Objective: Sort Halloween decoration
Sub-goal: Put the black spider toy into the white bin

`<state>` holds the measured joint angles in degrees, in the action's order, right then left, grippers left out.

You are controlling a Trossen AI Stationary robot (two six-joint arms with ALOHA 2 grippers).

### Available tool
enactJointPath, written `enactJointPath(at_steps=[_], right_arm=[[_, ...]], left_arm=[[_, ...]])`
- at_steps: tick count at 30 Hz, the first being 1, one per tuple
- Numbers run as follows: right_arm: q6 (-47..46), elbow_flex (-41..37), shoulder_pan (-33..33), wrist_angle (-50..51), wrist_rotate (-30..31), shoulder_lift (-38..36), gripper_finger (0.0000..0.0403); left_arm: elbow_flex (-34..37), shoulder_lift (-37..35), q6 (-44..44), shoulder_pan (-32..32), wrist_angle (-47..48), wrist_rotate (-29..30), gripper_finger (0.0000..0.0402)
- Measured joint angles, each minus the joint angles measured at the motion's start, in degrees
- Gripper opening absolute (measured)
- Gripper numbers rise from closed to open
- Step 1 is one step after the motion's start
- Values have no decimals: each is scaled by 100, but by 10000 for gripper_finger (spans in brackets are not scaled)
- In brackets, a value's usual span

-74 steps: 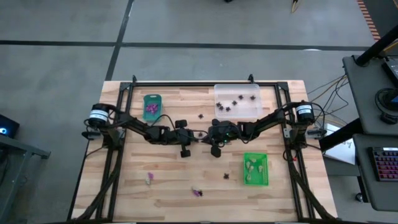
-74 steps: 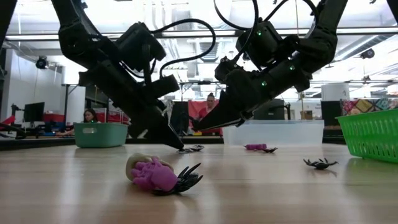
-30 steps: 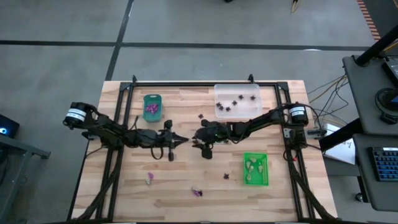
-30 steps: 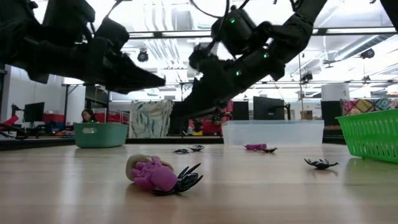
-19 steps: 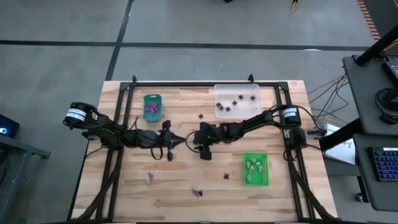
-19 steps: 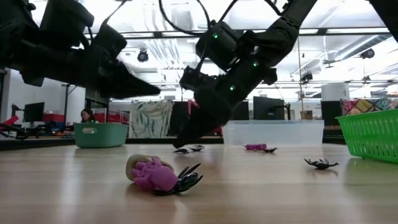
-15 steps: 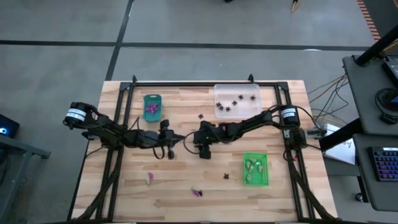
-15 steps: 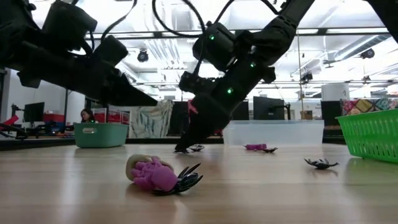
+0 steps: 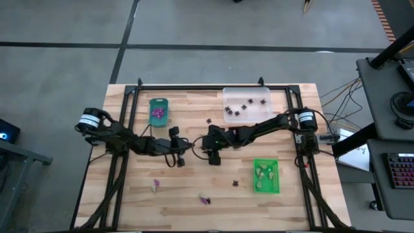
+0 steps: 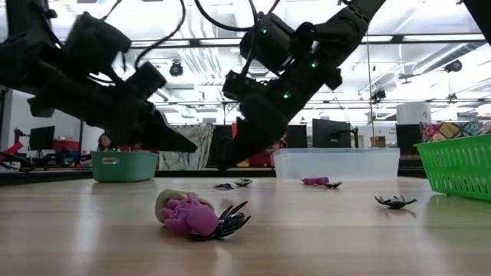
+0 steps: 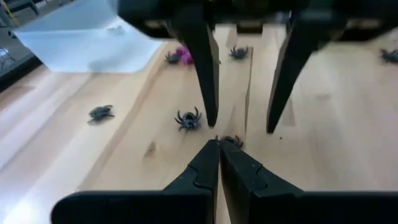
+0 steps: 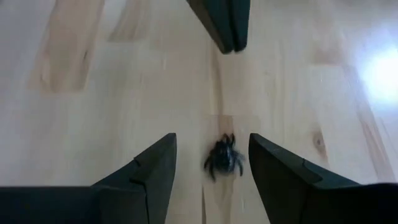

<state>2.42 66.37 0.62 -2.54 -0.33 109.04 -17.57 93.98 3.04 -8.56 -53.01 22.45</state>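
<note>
Two right fingers [image 12: 155,165] apart, straddling spider [image 12: 225,160]

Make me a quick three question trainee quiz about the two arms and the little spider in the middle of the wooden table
1. True or false: the right end effector is shut on the small black plastic spider.
2. Which tray holds purple trinkets? A) small teal rectangular tray B) bright green mesh tray C) clear plastic tray
3. Fill in: the left end effector is ____.

Key: 1 false, its fingers stand open either side of the spider on the wooden table. 2 A. 3 shut.
</note>
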Motion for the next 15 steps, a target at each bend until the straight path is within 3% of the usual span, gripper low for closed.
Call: enactJointPath(at_steps=[8, 15], right_arm=[[-62, -37, -3, 920, -12, -206, 178], [-180, -369, -55, 731, -16, -206, 152]], left_arm=[[-622, 1005, -177, 12, -8, 7, 0], [-782, 1270, -160, 91, 44, 9, 0]])
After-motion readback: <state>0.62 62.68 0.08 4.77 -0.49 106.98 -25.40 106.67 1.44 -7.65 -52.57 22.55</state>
